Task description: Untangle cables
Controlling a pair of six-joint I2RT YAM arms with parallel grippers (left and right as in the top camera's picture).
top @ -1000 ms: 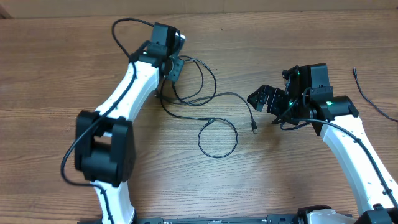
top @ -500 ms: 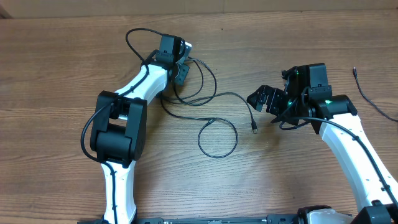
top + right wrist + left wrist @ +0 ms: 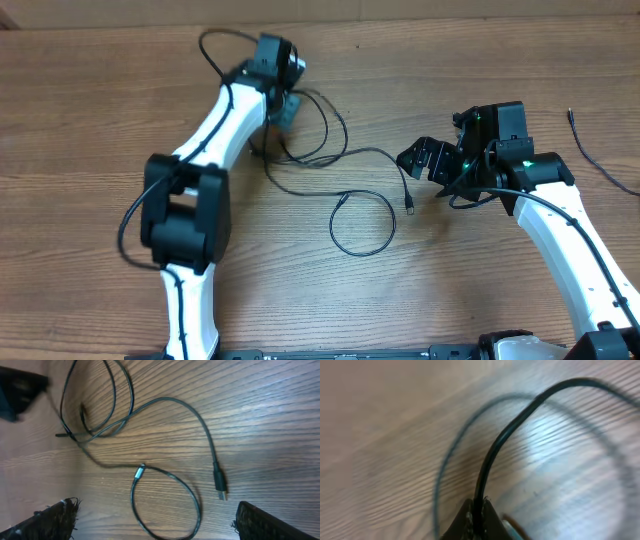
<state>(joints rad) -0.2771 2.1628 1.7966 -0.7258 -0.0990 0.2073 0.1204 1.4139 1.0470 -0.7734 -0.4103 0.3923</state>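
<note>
We start at the left tool (image 3: pixel 476 521): its tips are pinched together on a thin black cord (image 3: pixel 506 435), which arcs up out of them over the brown wood-grain table (image 3: pixel 380 420). In the overhead view that grip sits upper centre-left, at the bundled end of the thin black cables (image 3: pixel 372 151). We judge this the pulling-apart step. The next move should draw that strand clear of the crossing loops without dragging the whole bundle. The right tool (image 3: pixel 428 160), right of centre, stands wide apart and empty, just above the small plug (image 3: pixel 410 205).
</note>
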